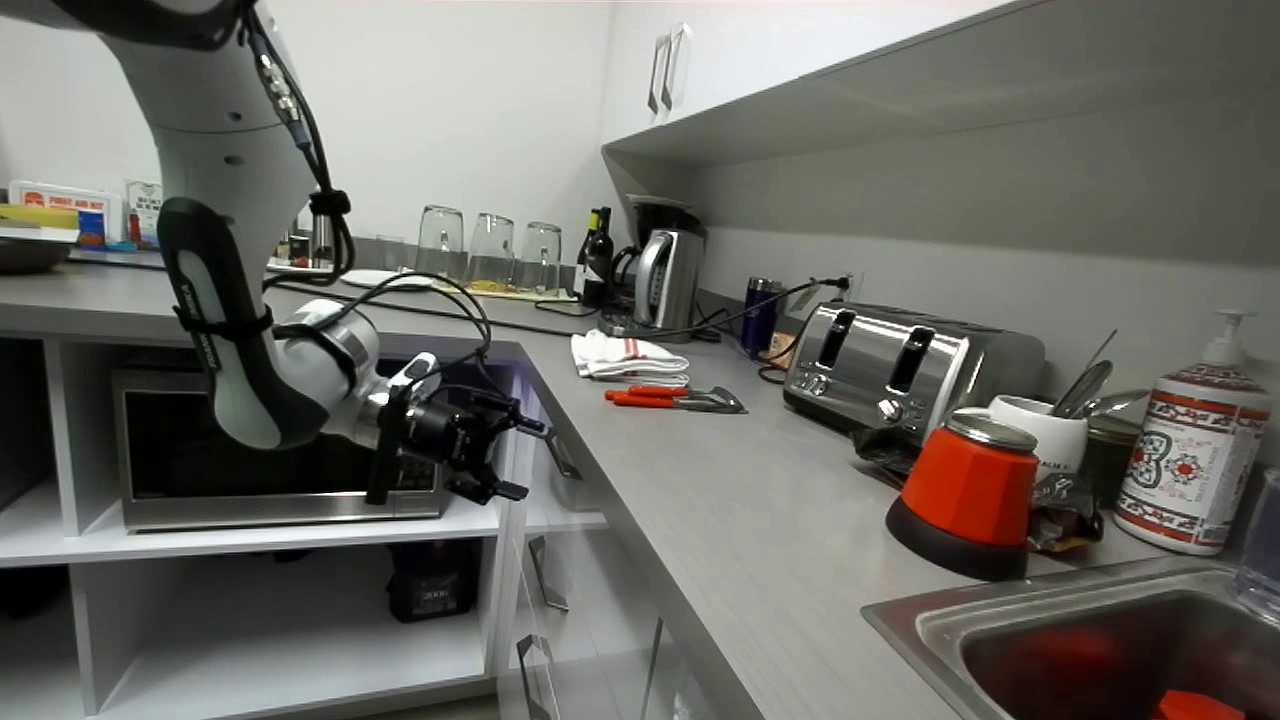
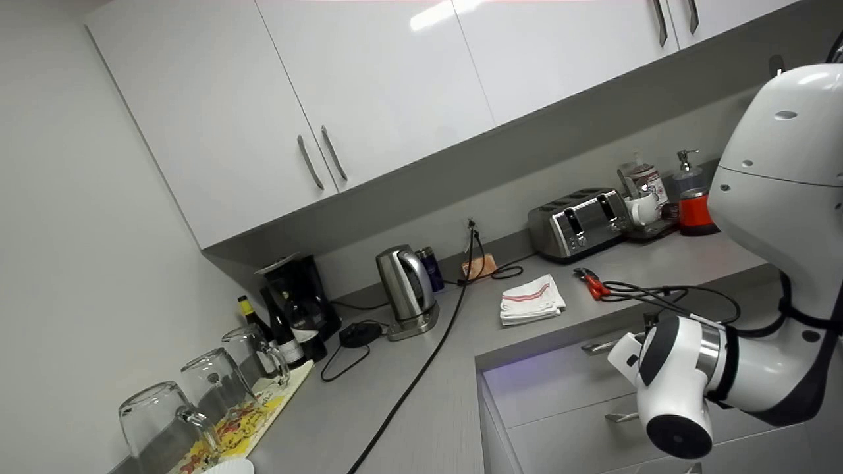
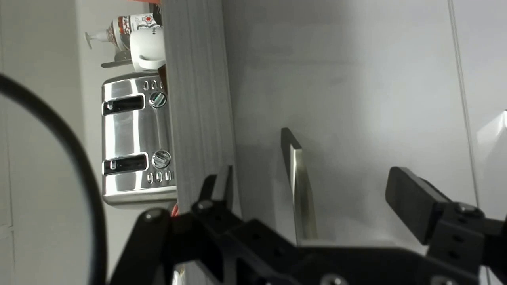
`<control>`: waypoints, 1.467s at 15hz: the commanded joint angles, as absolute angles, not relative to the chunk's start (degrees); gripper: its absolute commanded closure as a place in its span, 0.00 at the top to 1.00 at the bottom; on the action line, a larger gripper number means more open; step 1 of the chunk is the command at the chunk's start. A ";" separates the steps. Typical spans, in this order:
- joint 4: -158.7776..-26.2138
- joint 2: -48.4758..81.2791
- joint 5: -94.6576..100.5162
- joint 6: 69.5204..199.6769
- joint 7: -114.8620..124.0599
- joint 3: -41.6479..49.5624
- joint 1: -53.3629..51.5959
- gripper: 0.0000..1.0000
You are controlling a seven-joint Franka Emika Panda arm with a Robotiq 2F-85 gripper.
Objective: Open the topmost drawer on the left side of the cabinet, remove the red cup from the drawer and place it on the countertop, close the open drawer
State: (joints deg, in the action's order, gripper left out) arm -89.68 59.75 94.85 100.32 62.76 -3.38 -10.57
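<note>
- countertop [image 1: 690, 500]: smooth light grey, thin flat edge; L-shaped, you can see it turn the corner in both exterior views; in the wrist view its edge is that streaky grey band
- topmost drawer [image 2: 546, 388]: looks shut to me; plain flat white front sitting right under the countertop edge, slim silver bar handle [image 3: 304, 194] running roughly along that edge; bit of a purple tint up top in an exterior view
- cabinet [image 1: 595, 610]: all white; more flat fronts with silver handles below that drawer, plus open shelf bays round the corner
</note>
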 commanded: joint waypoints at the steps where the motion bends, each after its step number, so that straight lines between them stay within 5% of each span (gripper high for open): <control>1: -85.54 62.17 95.72 99.11 61.68 -2.88 -10.97 0.71; 2: -84.90 62.40 95.63 99.11 61.57 -2.78 -10.93 0.71; 12: -79.92 64.98 94.58 98.72 60.25 -2.34 -10.77 0.00; 15: -78.63 65.45 94.22 98.24 60.00 -2.25 -10.77 0.13; 16: -78.19 65.51 93.98 97.89 59.94 -2.27 -10.82 0.02; 17: -77.83 65.53 93.65 97.57 59.69 -2.40 -10.88 0.04; 18: -77.40 65.56 93.50 97.34 59.50 -2.43 -10.91 0.30; 22: -75.18 66.30 92.62 97.09 58.44 -2.35 -10.79 0.43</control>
State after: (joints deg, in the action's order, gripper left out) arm -79.30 64.27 93.57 98.24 60.92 -3.08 -10.58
